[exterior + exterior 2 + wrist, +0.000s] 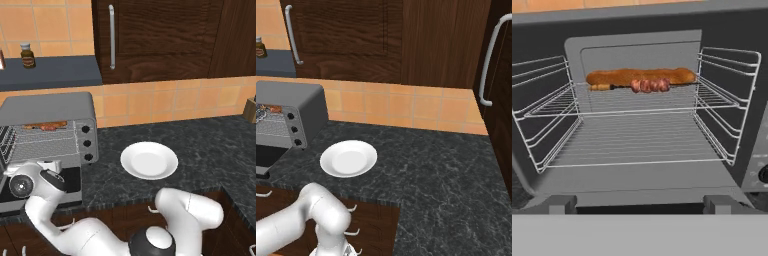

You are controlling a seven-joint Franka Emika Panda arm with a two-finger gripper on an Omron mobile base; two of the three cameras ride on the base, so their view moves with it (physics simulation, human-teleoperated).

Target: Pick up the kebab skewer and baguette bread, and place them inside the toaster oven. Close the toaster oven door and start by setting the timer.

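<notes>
While the door (45, 192) hangs open, the oven (662, 30) holds the baguette (642, 76) lying crosswise at the back of the upper rack, with the skewer (647, 85) touching its front side, chunks toward the right. Lower racks hold nothing. On the counter (446, 165), a white plate (348, 158) sits bare just right of the oven. Facing the cavity, the gripper (639, 202) stands wide with nothing between its fingertips (559, 204).
</notes>
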